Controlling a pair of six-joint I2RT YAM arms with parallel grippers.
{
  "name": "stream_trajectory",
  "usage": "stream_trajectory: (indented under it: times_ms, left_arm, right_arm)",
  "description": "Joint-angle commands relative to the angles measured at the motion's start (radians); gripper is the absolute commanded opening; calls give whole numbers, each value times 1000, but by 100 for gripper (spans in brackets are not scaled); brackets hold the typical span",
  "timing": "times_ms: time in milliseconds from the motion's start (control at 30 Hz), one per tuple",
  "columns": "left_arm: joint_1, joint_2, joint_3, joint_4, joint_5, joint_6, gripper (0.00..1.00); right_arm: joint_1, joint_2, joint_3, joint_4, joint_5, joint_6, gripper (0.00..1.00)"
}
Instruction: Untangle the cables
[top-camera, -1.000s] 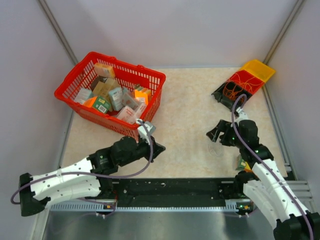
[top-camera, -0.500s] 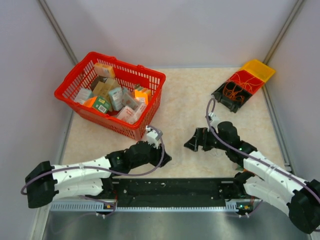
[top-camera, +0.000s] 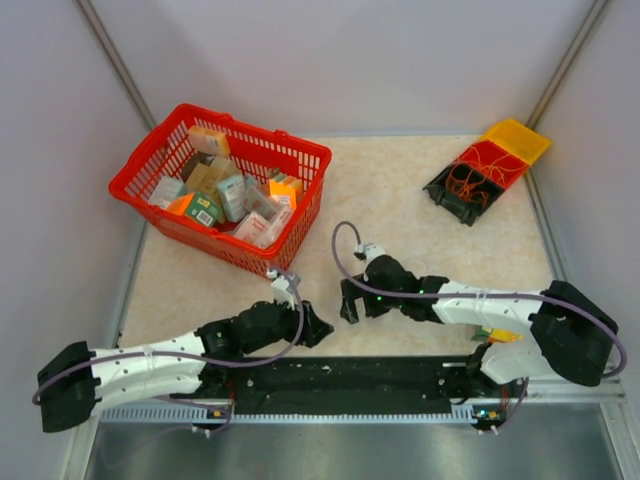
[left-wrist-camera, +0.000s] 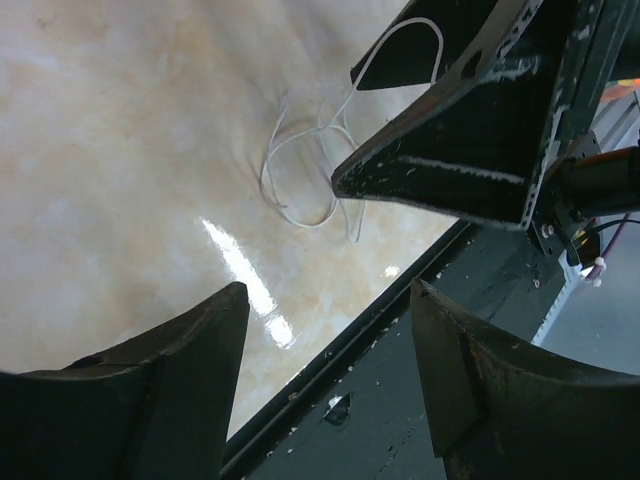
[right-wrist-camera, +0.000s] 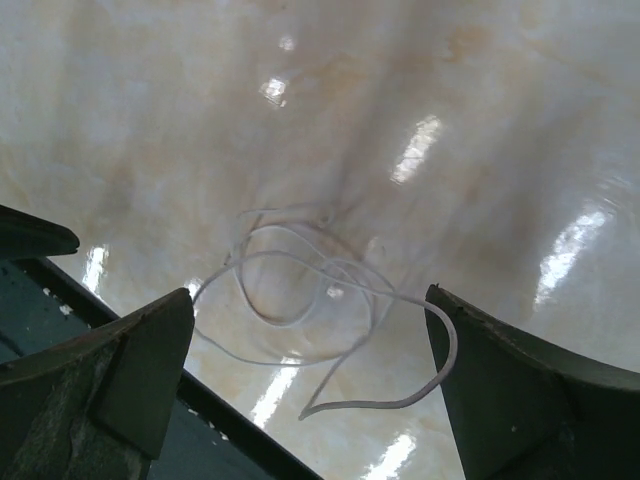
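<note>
A whitish wire (right-wrist-camera: 356, 404) lies in loose loops on the table near its front edge. My right gripper (right-wrist-camera: 308, 295) hovers over it, open, with its fingers to either side of the loops and a raised loop against one of them. The same wire (left-wrist-camera: 300, 222) shows in the left wrist view, beyond my open, empty left gripper (left-wrist-camera: 325, 295). In the top view the left gripper (top-camera: 315, 328) and right gripper (top-camera: 350, 300) face each other closely. An orange tangle of cables (top-camera: 465, 183) rests in the tray at the back right.
A red basket (top-camera: 140, 195) full of small boxes stands at the back left. The black, red and yellow tray (top-camera: 518, 140) sits at the back right corner. A black rail (left-wrist-camera: 380, 330) runs along the table's near edge, just beside the wire.
My right arm has swung left from near the tray to the front centre, its jaws widening. My left gripper has opened and drawn back toward the near edge.
</note>
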Motion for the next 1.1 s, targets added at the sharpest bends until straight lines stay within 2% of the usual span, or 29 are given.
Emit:
stream_trajectory:
  times_ms: [0,133,200,300,367,433,467,600,700,867,967,1067]
  left_arm:
    - [5,-67,-44,57,-49,-45,69]
    - [3,-207,-106,38,-83,-69,69]
    - [3,-295,-135,12,-105,-91,69]
    - [2,-420,-187,-29,-125,-107,67]
    - [3,-497,-202,-37,-128,-111,67]
    - [3,-540,-247,-42,-131,-112,67]
    - [3,-549,-251,-42,-128,-114,67]
    - [3,-499,-251,3,-128,-112,67]
    - [3,-393,-241,67,-123,-97,66]
    - [2,-178,-170,171,-68,-43,66]
    - [3,-28,-95,184,-42,-31,63]
    - [2,83,-31,175,-14,-6,61]
  right_arm:
    - [119,112,124,-61,211,31,97]
    - [202,252,255,-214,413,128,97]
    - [231,318,303,-298,487,165,92]
    - [251,372,318,-345,515,189,83]
    - [259,381,306,-351,526,199,66]
    - [260,367,288,-357,538,212,39]
    - [260,352,279,-362,553,220,30]
    - [228,231,263,-389,627,220,8]
    - [126,102,251,-385,635,184,0]
    - [-162,-113,254,-290,564,64,0]
    - [-408,-153,298,-221,483,39,0]
    - [-574,-118,389,-156,489,22,0]
